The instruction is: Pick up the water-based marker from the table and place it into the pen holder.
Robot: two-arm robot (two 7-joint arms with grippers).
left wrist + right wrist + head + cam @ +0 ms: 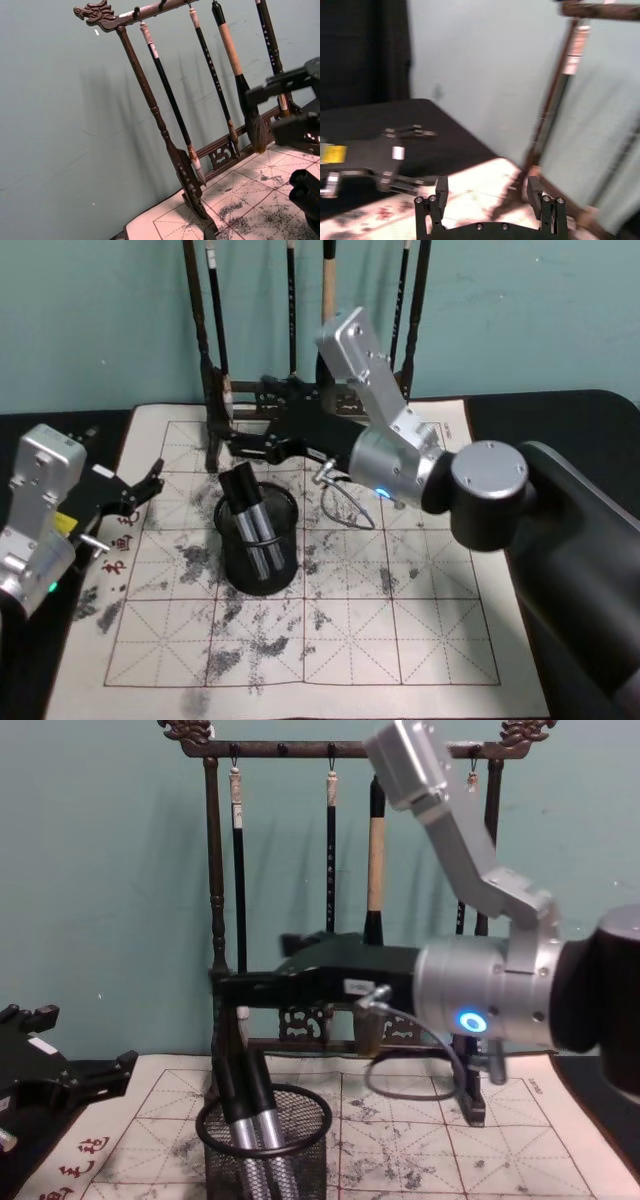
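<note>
The pen holder point(258, 545) point(266, 1145), a black wire-mesh cup, stands on the gridded mat of the table point(400, 620). Two markers point(252, 515) point(247, 1105) with black caps and silver barrels lean inside it; which one is the water-based marker I cannot tell. My right gripper point(240, 425) point(225, 985) point(488, 192) hovers open just above and behind the cup, nothing between its fingers. To the left of the cup, over the mat's edge, my left gripper point(145, 490) point(85, 1040) point(427, 157) is open and empty.
A tall dark wooden rack point(215, 390) point(165, 140) point(212, 870) hung with several brushes stands right behind the cup, close to the right gripper. The right arm point(400, 455) stretches across the mat's back. The front of the mat carries grey ink smudges.
</note>
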